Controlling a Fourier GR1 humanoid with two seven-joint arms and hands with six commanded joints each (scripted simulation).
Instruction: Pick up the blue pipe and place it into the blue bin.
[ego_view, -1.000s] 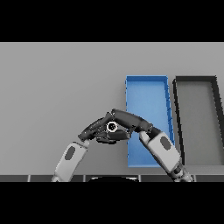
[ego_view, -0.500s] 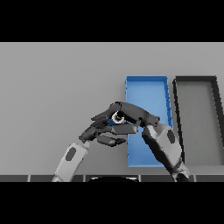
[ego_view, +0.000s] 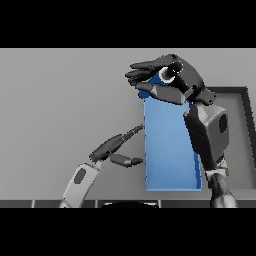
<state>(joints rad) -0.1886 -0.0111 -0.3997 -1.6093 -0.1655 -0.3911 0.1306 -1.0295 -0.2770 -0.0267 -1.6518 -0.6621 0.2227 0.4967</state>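
Observation:
My right hand (ego_view: 172, 80) is raised above the far end of the blue bin (ego_view: 170, 150), fingers curled round the blue pipe (ego_view: 164, 75). Only the pipe's pale ringed end and a bit of its blue body show between the fingers. My left hand (ego_view: 112, 146) rests low over the table just left of the bin's long side, fingers straight and holding nothing. The right forearm crosses over the bin's right wall.
A black bin (ego_view: 241, 140) stands right of the blue bin, partly hidden by my right arm. Grey table (ego_view: 60, 100) stretches to the left and back.
My right hand has lifted the pipe up and away toward the bin's far end. The left hand has let go of it and stayed low beside the bin.

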